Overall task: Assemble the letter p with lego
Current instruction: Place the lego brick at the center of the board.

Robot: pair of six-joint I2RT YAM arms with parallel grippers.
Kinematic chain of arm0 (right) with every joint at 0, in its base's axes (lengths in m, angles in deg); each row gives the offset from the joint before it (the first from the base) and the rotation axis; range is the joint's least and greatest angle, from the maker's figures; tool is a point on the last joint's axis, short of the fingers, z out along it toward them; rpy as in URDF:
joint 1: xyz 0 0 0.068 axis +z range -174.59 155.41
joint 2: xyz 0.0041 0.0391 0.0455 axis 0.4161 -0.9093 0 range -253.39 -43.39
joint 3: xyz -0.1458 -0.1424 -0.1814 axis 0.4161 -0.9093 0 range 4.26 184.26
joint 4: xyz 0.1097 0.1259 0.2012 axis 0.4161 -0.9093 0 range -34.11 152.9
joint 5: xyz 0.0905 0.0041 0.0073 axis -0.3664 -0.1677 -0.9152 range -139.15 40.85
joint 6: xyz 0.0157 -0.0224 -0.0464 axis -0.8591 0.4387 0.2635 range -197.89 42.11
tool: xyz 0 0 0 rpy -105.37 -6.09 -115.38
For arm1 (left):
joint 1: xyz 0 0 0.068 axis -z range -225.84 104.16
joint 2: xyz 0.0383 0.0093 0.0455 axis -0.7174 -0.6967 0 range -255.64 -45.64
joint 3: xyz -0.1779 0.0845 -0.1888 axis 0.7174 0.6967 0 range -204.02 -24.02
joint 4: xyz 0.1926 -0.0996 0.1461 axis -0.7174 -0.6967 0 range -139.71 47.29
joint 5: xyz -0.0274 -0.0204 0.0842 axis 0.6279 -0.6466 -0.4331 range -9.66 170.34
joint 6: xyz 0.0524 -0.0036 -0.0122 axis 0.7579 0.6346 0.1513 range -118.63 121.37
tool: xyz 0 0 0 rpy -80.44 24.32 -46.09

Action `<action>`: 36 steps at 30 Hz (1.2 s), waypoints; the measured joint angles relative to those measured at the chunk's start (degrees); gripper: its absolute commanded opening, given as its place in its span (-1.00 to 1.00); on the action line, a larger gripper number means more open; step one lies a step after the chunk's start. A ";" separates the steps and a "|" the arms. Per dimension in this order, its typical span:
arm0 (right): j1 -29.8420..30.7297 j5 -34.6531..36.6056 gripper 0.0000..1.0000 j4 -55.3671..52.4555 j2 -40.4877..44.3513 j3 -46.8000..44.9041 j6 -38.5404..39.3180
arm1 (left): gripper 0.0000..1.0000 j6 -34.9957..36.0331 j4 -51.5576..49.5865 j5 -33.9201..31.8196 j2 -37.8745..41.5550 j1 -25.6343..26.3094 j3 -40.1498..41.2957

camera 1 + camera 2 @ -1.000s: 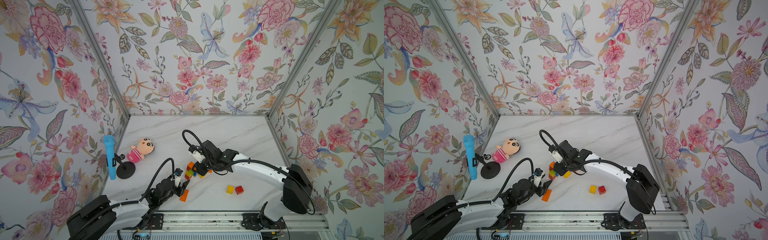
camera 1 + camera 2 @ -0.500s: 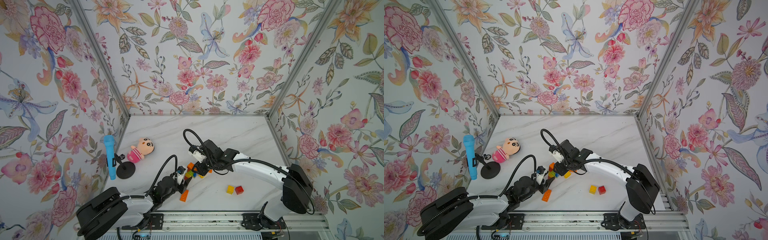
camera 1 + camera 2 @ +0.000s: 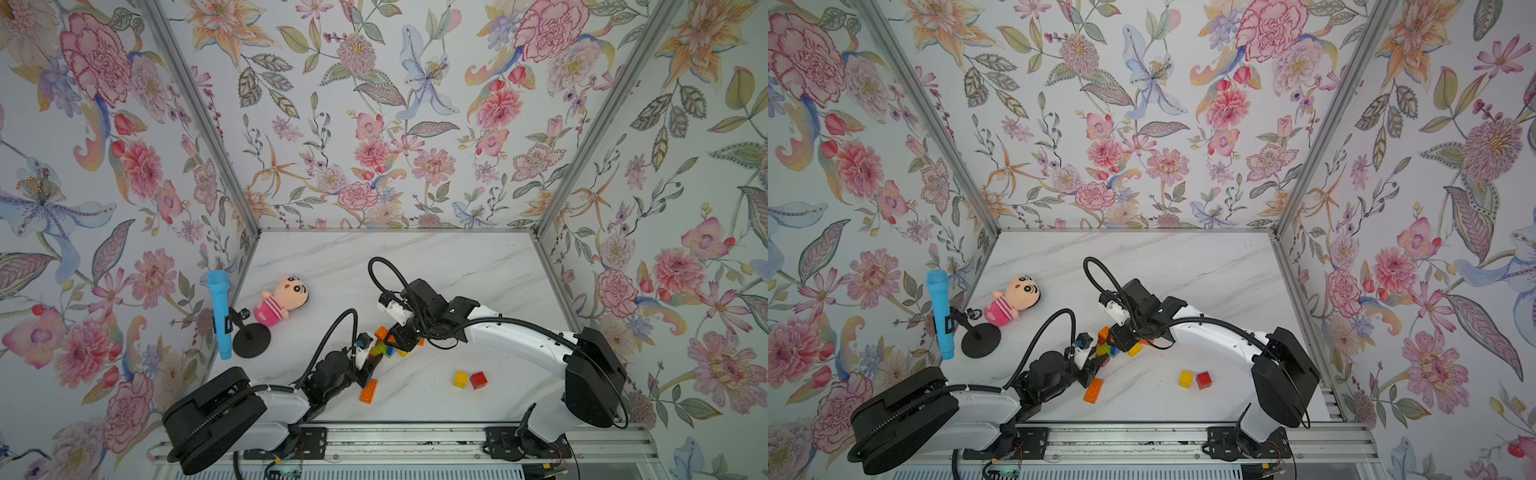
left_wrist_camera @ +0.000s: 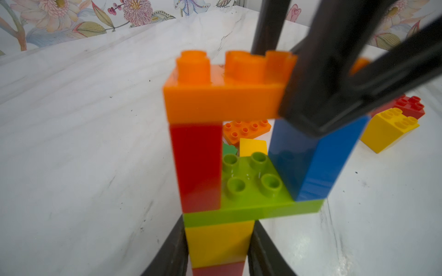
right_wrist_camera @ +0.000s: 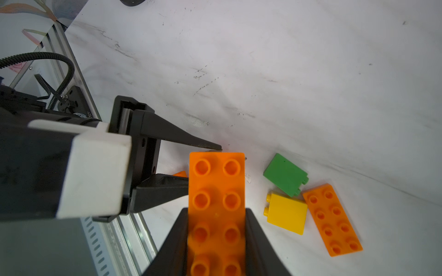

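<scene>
The left arm (image 3: 282, 405) has edged forward, carrying the left claw (image 3: 371, 362) slightly further in at the lego stack (image 4: 251, 205). Its fingers (image 4: 174, 251) have narrowed onto the stack's yellow brick (image 4: 218, 241).

plenty of room at the back: the far half of the table (image 3: 415, 257) lies bare. the middle's jammed: left gripper (image 4: 218, 229) round the foot of the brick stack (image 3: 384, 351), right gripper (image 5: 216, 215) on its orange top brick (image 4: 222, 102). a loose orange brick (image 3: 368, 390), a yellow brick (image 3: 460, 379) and a red brick (image 3: 478, 380) dot the front, bare marble between. doll (image 3: 282, 299) and microphone stand (image 3: 251, 345) crowd the left edge.
</scene>
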 measured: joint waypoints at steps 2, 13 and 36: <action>-0.31 -0.20 -0.53 0.02 0.00 -0.07 0.00 | -0.25 0.00 0.28 0.07 -0.61 -0.11 -0.35; -1.11 -1.60 -0.53 0.94 0.04 -0.72 0.00 | -0.16 0.44 0.35 1.14 -1.22 -0.20 -0.72; -1.11 -1.77 -0.33 1.29 0.02 -0.83 -0.92 | -0.34 0.44 0.33 0.39 -1.31 -0.35 -0.70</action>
